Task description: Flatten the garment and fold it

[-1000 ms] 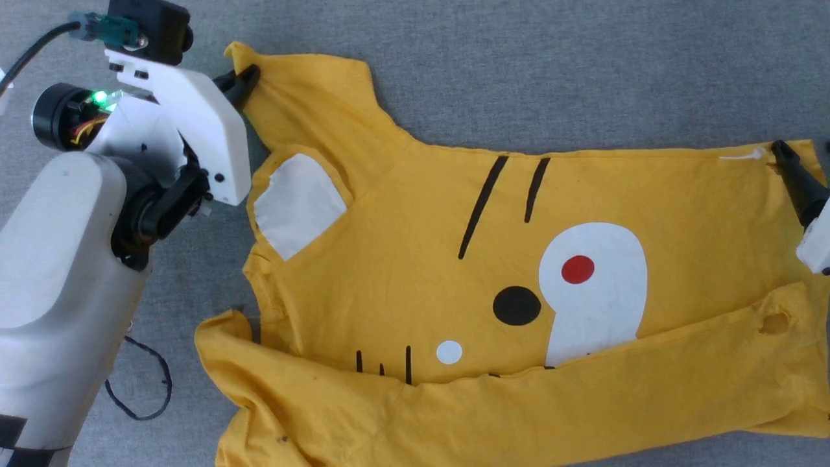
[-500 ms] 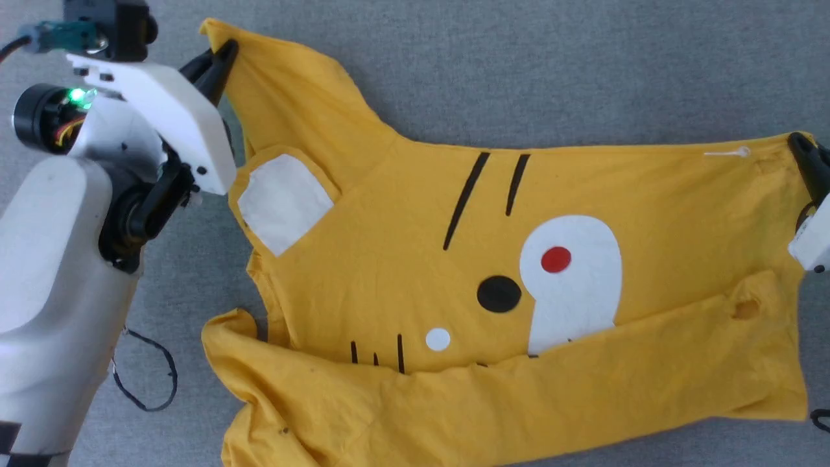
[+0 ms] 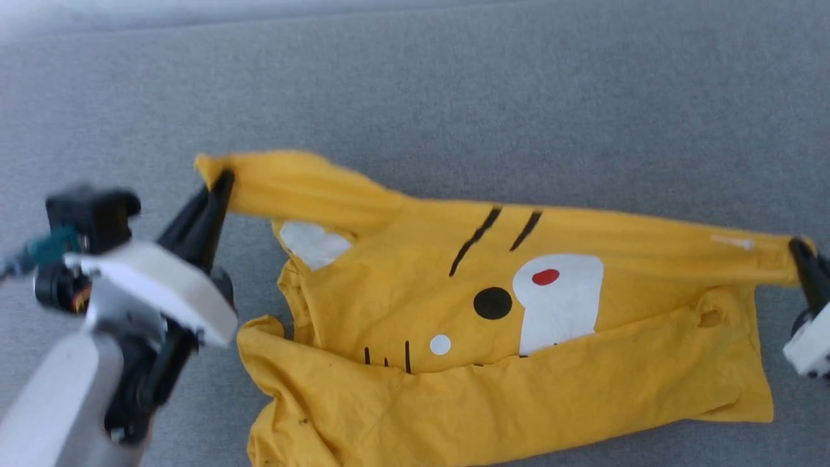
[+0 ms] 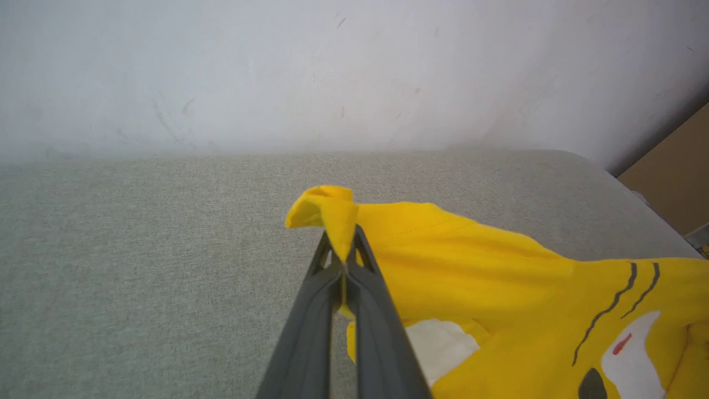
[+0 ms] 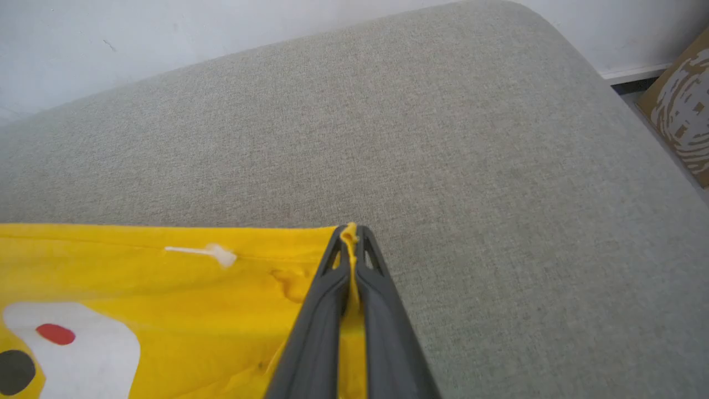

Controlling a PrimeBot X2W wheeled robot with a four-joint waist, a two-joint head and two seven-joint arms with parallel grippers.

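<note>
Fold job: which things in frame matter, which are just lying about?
In the job: garment, a yellow T-shirt; left gripper, shut on one corner; right gripper, shut on the far corner.
Just there: grey padded surface under it; white wall; brown cardboard.

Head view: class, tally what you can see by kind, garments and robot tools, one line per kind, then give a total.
Garments: 1, the yellow T-shirt
Tools: 2, the left tool and the right tool, each shut on a corner of the shirt
Total: 3
</note>
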